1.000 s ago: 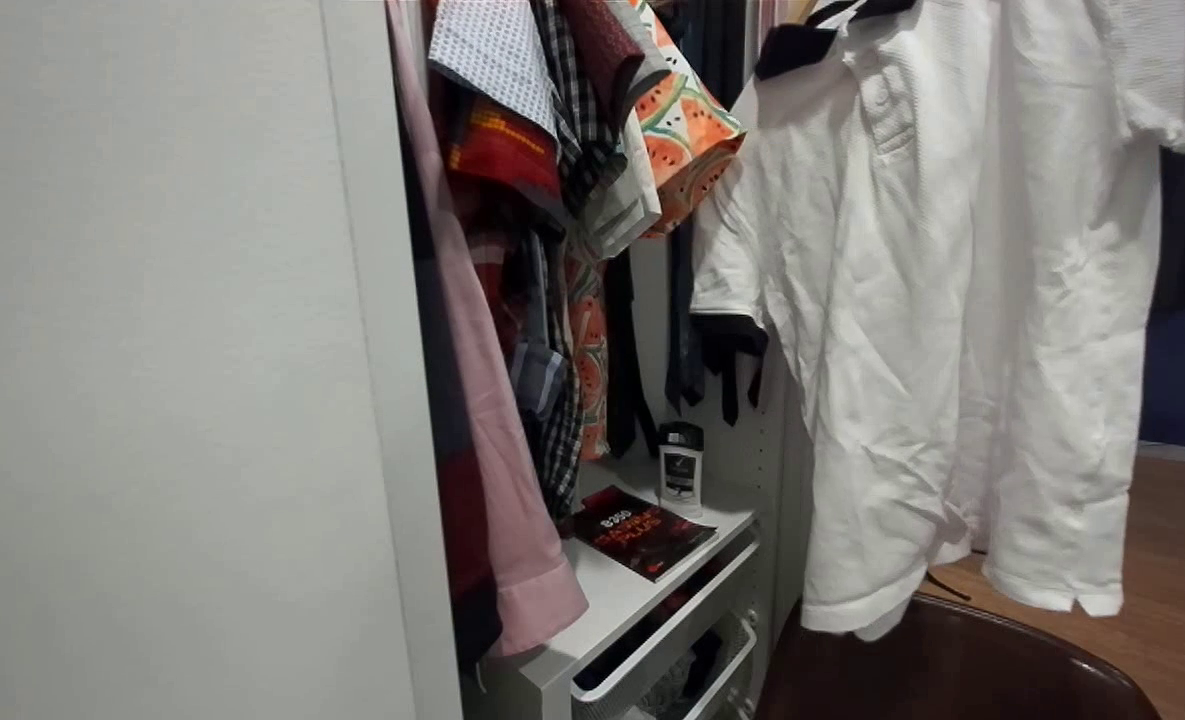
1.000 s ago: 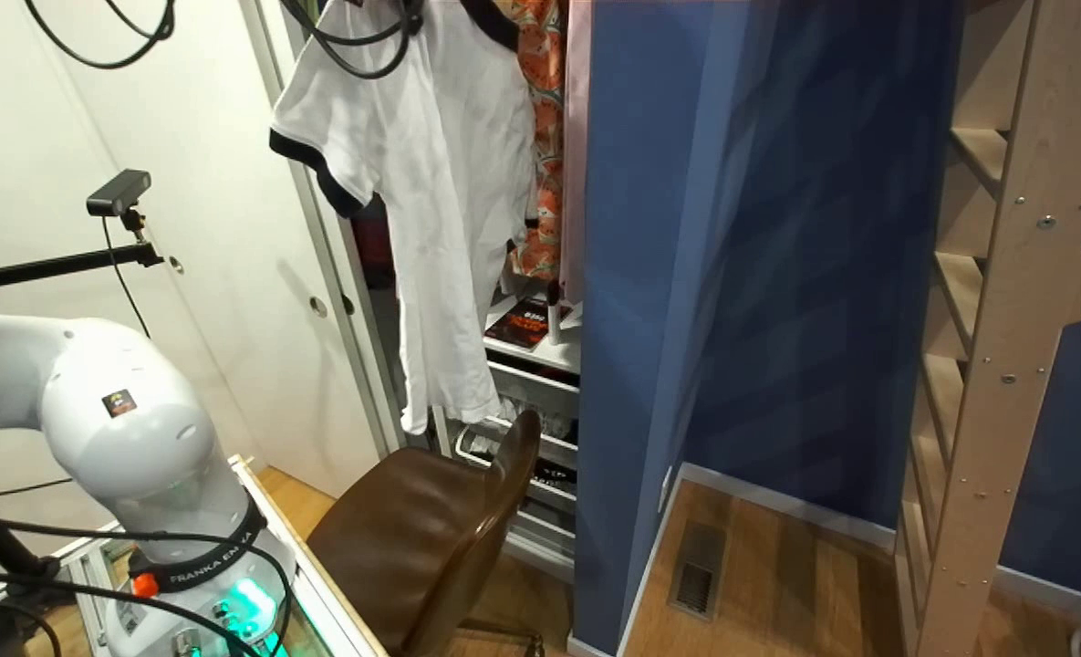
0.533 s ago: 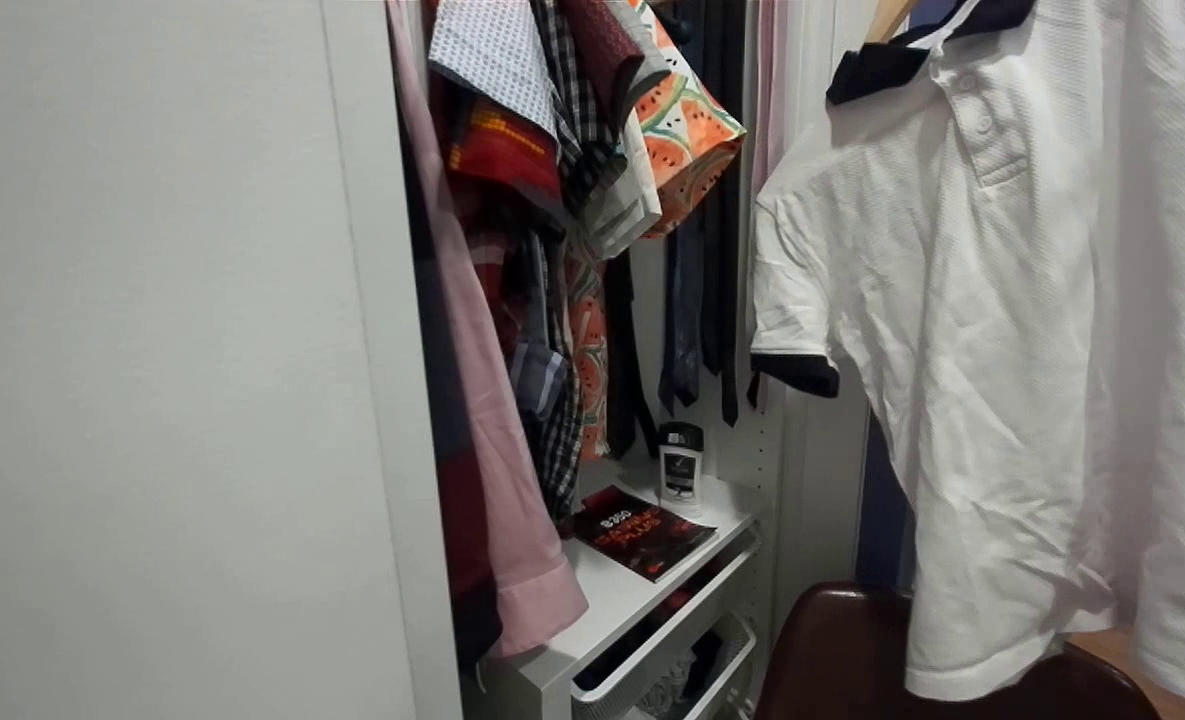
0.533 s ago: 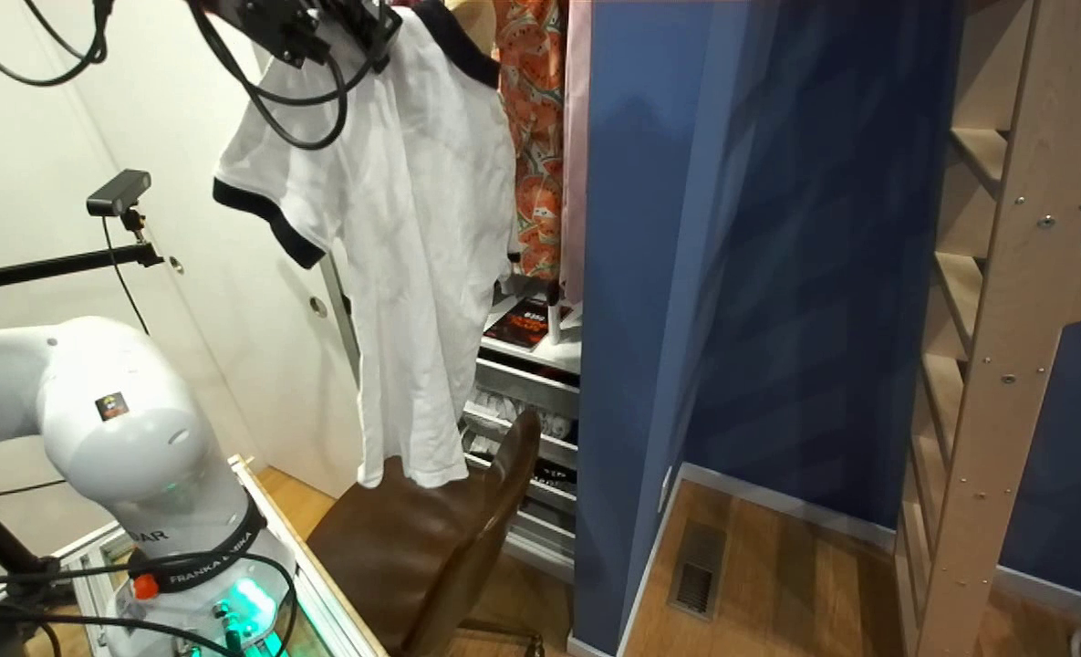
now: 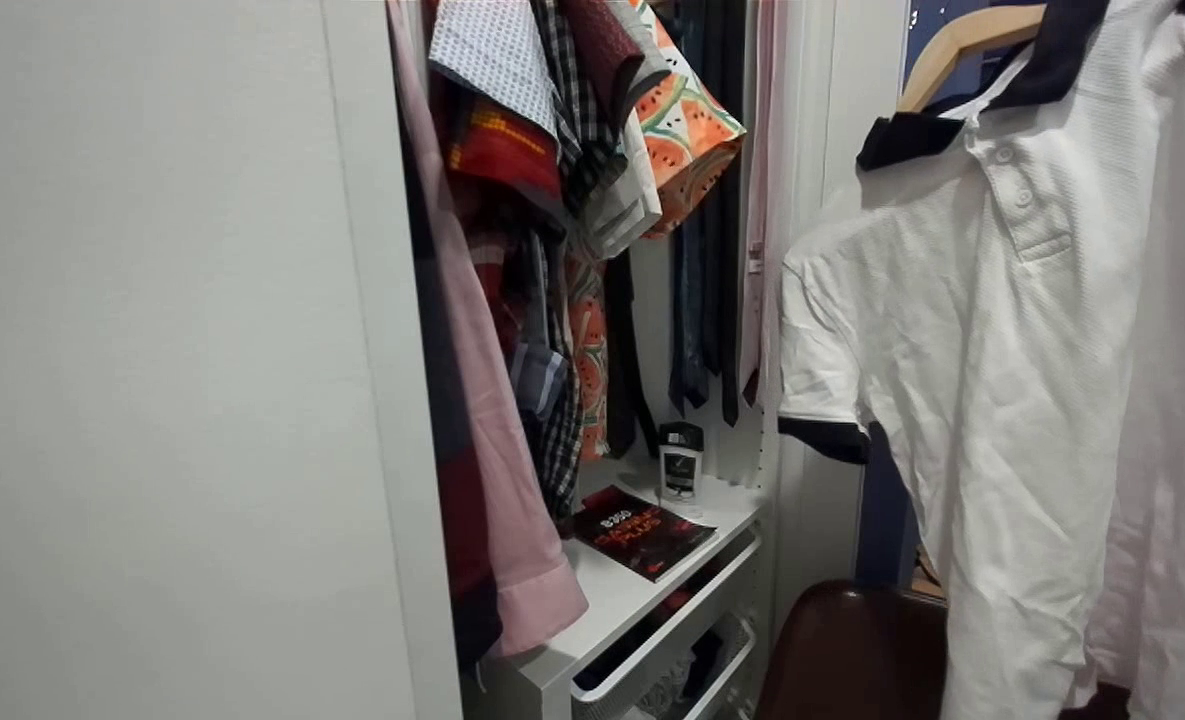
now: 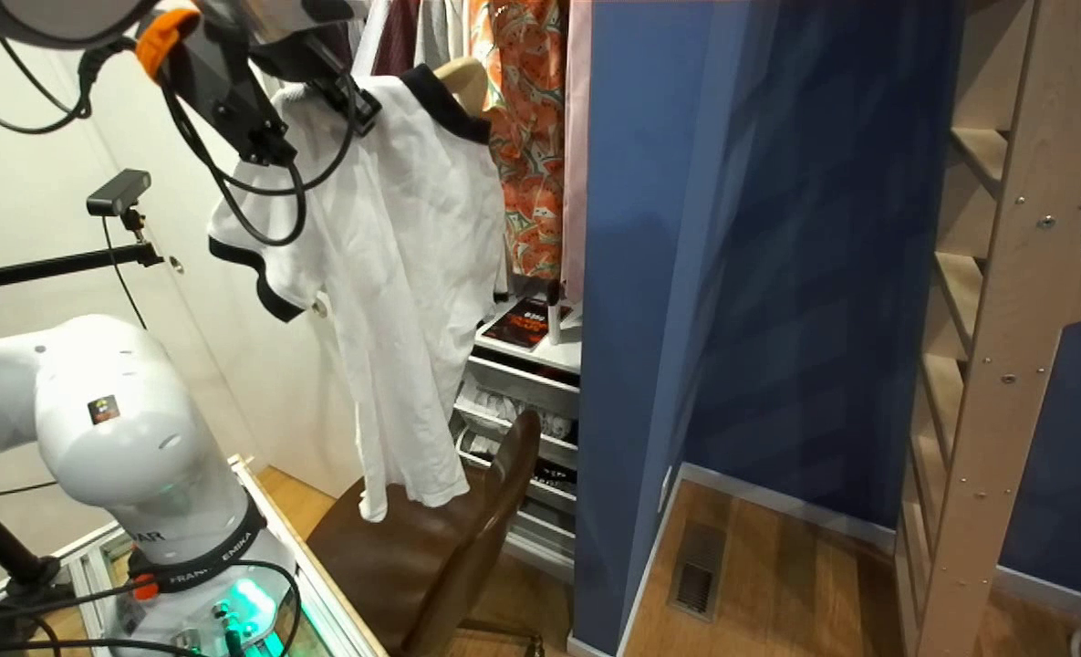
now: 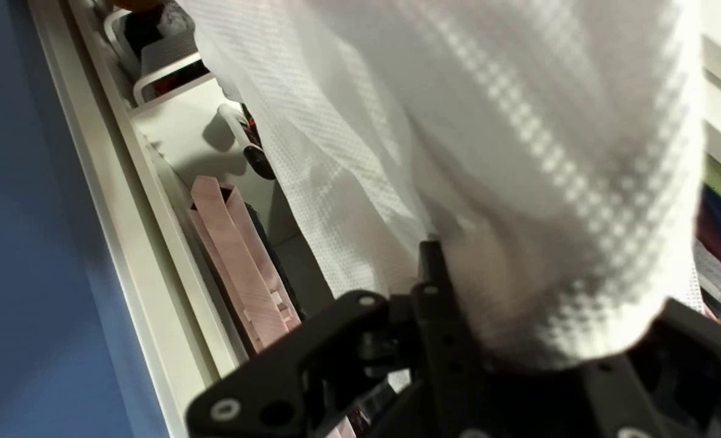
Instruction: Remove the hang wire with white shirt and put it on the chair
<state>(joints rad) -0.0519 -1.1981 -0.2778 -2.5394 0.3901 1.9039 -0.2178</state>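
Observation:
The white shirt (image 5: 1032, 420), with dark collar and cuffs, hangs tilted in the air outside the closet. Inside its collar shows the tan hang wire (image 5: 967, 42), whose shoulder also appears in an exterior view (image 6: 463, 77); its hook is out of view. My gripper (image 6: 363, 111) is shut on white cloth near the shirt's shoulder. In the wrist view one dark finger (image 7: 444, 328) presses against bunched fabric, which hides the opposite fingertip. Below is the brown chair (image 6: 394, 547); the shirt's hem overlaps its seat in view, but whether they touch I cannot tell.
Closet garments hang behind, among them a pink sleeve (image 5: 527, 560) and a watermelon-print cloth (image 6: 531, 137). A shelf holds a booklet (image 5: 642, 530) and a deodorant stick (image 5: 680, 465), above wire drawers (image 6: 513, 388). A camera on an arm (image 6: 120, 192) and a blue wall (image 6: 640, 274) flank the space.
In both exterior views the shirt has come down and away from the closet, its hem now before the chair. The arm's end and more of the hang wire have come into view.

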